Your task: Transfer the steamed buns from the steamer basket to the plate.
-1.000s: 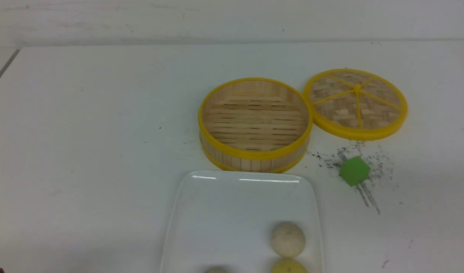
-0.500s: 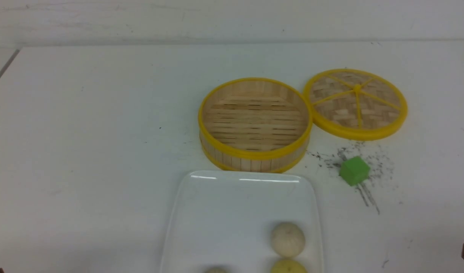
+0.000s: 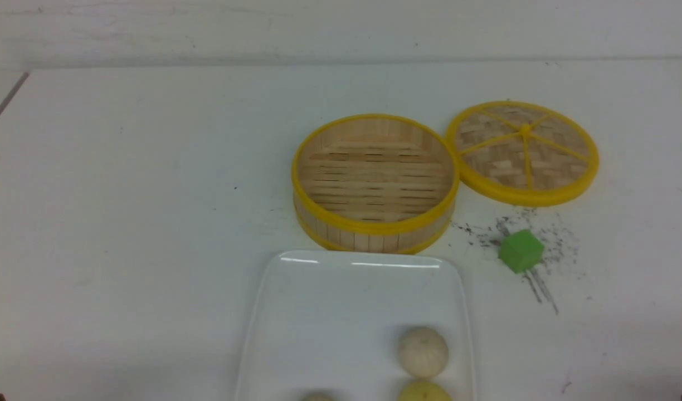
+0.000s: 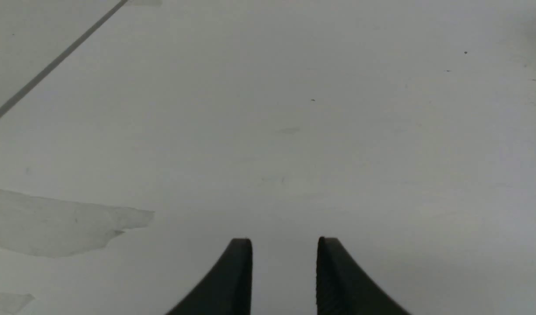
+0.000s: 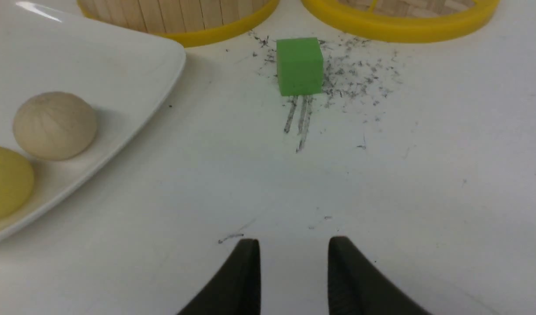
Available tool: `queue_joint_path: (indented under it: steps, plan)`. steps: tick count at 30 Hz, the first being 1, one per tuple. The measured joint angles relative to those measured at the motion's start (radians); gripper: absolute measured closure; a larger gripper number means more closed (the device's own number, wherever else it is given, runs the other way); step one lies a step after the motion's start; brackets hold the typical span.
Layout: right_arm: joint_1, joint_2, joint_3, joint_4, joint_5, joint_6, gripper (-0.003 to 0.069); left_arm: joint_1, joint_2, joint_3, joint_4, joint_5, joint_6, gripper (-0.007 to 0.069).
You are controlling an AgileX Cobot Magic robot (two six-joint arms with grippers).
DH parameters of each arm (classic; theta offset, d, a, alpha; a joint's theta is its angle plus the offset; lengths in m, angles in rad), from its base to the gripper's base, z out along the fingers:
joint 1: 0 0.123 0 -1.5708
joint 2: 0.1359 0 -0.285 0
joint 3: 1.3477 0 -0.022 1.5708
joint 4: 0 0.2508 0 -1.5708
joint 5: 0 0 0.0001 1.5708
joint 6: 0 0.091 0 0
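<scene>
The steamer basket [image 3: 374, 181] stands in the middle of the table with only its slatted floor showing inside. Just in front of it lies the white plate [image 3: 330, 312]. On the plate rest an off-white steamed bun [image 3: 423, 351], a pale yellow bun [image 3: 424, 391] and a third bun [image 3: 317, 397] cut off by the frame's lower edge. In the right wrist view the plate [image 5: 119, 57] holds the off-white bun [image 5: 54, 125] and the yellow bun [image 5: 7, 181]. My right gripper [image 5: 294, 243] is open over bare table beside the plate. My left gripper [image 4: 284, 241] is open over bare table.
The flat woven lid [image 3: 522, 151] lies to the right of the basket. A green cube [image 3: 520, 251] sits among dark scuff marks in front of the lid; the right wrist view shows the cube [image 5: 299, 65] ahead of my right gripper.
A dark piece of the right arm showed at the lower right edge half a second ago and has almost dropped out of view. Basket, plate and buns have not moved.
</scene>
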Motion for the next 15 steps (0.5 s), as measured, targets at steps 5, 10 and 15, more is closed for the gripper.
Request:
queue_joint_path:
  steps: [5,10,15]
  plan:
    - [0.000,-0.048,0.047,-0.002,-0.038,0.005,0.0417,0.000,0.000,0.000,0.000,0.000,0.000,0.0382]
    - [0.000,-0.107,0.047,0.003,-0.029,0.007,0.0417,0.000,0.000,0.000,0.001,0.000,-0.002,0.0382]
    - [-0.001,-0.153,0.047,0.003,-0.017,0.007,0.0417,0.000,0.000,0.000,0.002,0.000,-0.003,0.0382]
